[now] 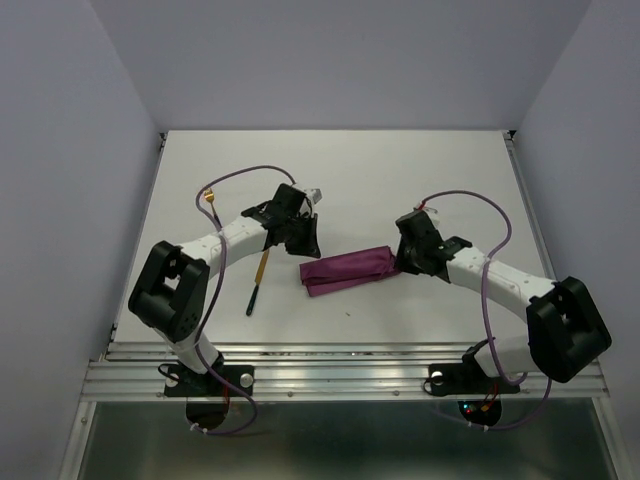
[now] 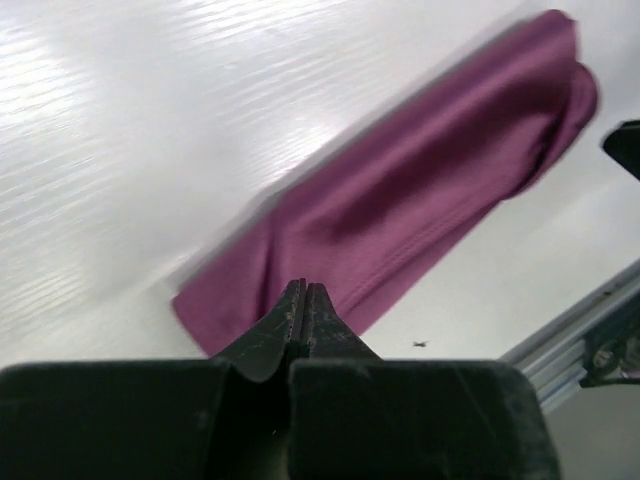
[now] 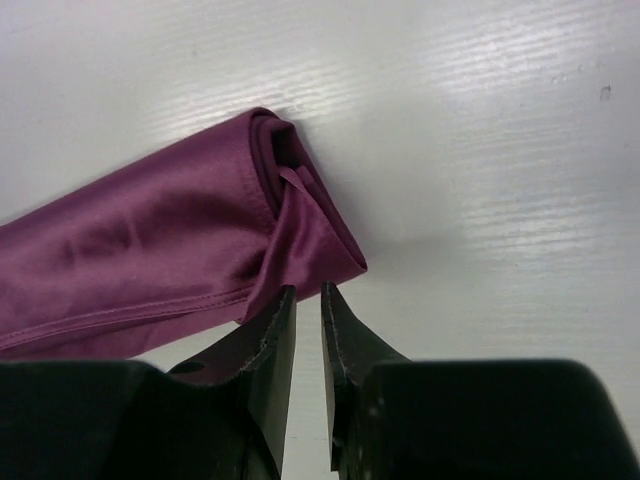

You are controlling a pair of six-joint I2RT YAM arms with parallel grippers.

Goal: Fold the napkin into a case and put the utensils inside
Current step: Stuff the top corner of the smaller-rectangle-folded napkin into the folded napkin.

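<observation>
Where the white surface lies between the two arms, one lot sits near its middle: the case, plum-purple cloth folded to a narrow layered strip that runs left to right at a slight tilt.

Item, left claw: fingers pressed together, nothing seen between them. The tips are at the case's left end, over its edge. Contact with the cloth cannot be told.

Item, right claw: jaws narrow, a thin gap between them. The tips are at the lower corner of the case's right end, where the folded layers and a small loose tuck show. No cloth is seen in the gap.

Item, utensil: one slim piece lying flat to the left of the case and apart from it, its far end beneath the left arm. The black end points toward the near edge, the gold end away. Which piece it is: too small to tell. A second utensil lies farther left, partly hidden by the left arm.

Condition: folding judged done or nearly so; filling not yet begun.

Hazards, as judged:
- A pinch and pull at the right corner could peel the top layer and unroll the strip.
- Smooth cloth on a smooth surface: a utensil pushed in at one end may slide the whole case unless the other end is pinned.
- Layers lie flat with no open mouth, so a utensil may enter the wrong fold or go underneath.
- The thin, flat utensil may skid away from a closing claw.
</observation>
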